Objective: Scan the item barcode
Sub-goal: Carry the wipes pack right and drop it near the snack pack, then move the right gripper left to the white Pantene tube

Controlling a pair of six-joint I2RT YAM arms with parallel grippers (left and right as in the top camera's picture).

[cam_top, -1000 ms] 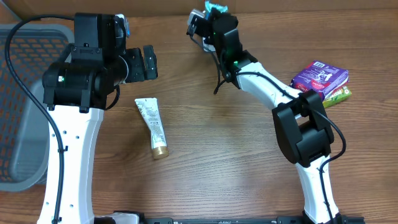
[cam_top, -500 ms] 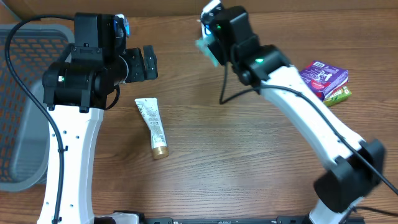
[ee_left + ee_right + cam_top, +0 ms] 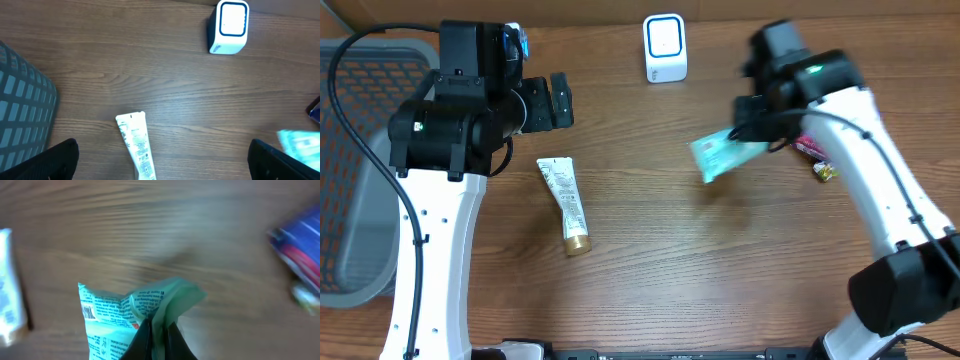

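Mint-green packet (image 3: 723, 157), held off the wooden tabletop (image 3: 650, 270), right of centre.
Right fingers (image 3: 141, 341) clenched on the packet's crimped edge, its barcode visible to the wrist camera. Left fingers (image 3: 52, 160) spread wide, grasping nothing, above a white tube (image 3: 565, 203). White scanner (image 3: 665, 48) stands at the far edge. Blurred purple item (image 3: 808, 146), perhaps a box, beside the right arm.

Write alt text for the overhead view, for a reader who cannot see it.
The right gripper holds a teal packet above the wooden table, right of a white scanner at the far edge. The left gripper hangs open near a white tube lying flat, with a grey basket at the left edge.
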